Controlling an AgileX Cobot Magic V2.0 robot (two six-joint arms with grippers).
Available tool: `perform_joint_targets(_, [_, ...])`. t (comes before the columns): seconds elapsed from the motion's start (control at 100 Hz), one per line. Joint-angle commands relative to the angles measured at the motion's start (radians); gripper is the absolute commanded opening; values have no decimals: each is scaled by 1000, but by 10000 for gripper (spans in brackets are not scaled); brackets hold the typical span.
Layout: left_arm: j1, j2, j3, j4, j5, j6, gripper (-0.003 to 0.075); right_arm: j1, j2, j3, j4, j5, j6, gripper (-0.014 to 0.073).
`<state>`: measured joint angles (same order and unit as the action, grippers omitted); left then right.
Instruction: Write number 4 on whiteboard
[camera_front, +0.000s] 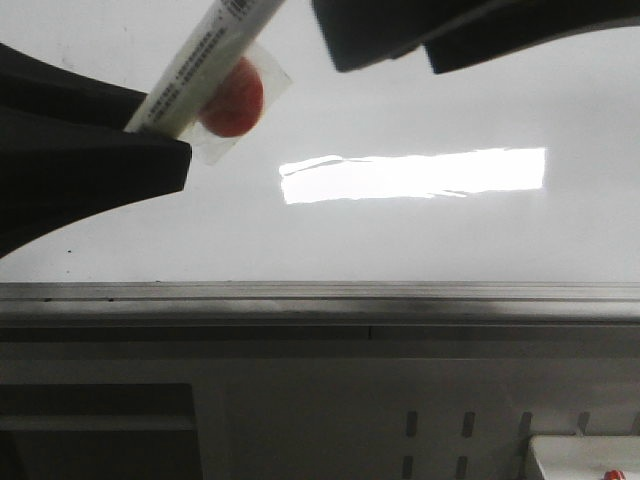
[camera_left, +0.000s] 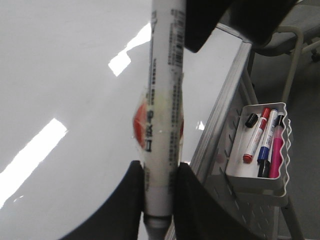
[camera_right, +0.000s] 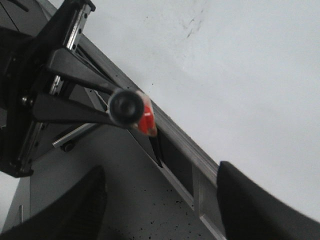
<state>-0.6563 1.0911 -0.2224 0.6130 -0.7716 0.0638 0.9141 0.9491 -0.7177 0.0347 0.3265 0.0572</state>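
Black left gripper (camera_left: 159, 200) fingers (camera_left: 122, 205) are filling the near foreground of the left wrist view, closing tightly on a white marker (camera_left: 162, 115) low on its barrel. In the front view the same gripper (camera_front: 175, 150) is entering from the left, with the marker (camera_front: 205, 65) slanting up and to the right in front of the whiteboard (camera_front: 420, 230).

Behind them, the whiteboard (camera_left: 60, 75) is occupying most of each view as a glossy white surface, showing a bright rectangular glare (camera_front: 412, 175) to the right of the marker. Its grey edge rail (camera_front: 320, 292) is running along the bottom of the board. No stroke of the number 4 is appearing on the visible board; only faint dark specks (camera_right: 192, 25) are showing in the right wrist view.

Next in size, the right gripper (camera_right: 160, 200) is standing wide open and holding nothing, its two dark fingers (camera_right: 250, 205) lying well apart.

A white tray (camera_left: 260, 182) is hanging beside the board, carrying several coloured pens (camera_left: 265, 142).

Smallest, a red sticker (camera_front: 232, 98) under clear tape is wrapping the marker's barrel, just above the left gripper's grasp.
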Motion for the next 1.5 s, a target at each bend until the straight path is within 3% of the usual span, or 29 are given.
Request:
perform_joint_targets(0.0, [-6,-16,-25,-14,-79,4,-20,16,30,-68,-11,-80,-14,436])
perform_joint_targets(0.26, [-6,-16,-25,-9,-75,4,-20,40,112,-153,-13,-81,-29,433])
perform_joint_targets(0.33, [-6,-16,-25,11,-75,4,-20,40,122,-164,-13,-81,-29,396])
perform_joint_targets(0.43, [-6,-16,-25,18,-75,4,-20,40,127,-170,-13,-69,-29,285])
perform_joint_targets(0.63, [-6,-16,-25,16,-75,4,-20,40,139,-170,-13,-20,-29,-76])
perform_joint_targets(0.74, [-6,-16,-25,-11,-75,4,-15,40,139,-170,-13,-24,-29,-67])
perform_joint_targets(0.81, [-6,-16,-25,-41,-75,2,34,40,139,-170,-15,-28,-29,-67])
perform_joint_targets(1.0, [-6,-41,-25,-164,-58,2,363,38,139,-170,-20,-74,-29,-67])
perform_joint_targets(1.07, [-6,-75,-25,-259,2,2,425,27,139,-172,-20,-76,-29,-67])
perform_joint_targets(1.23, [22,-209,-25,-416,205,3,430,-10,139,-202,-29,-1,-29,-67])
perform_joint_targets(1.49, [106,-399,-25,-566,332,3,430,-74,203,-339,-113,2,-29,-67])
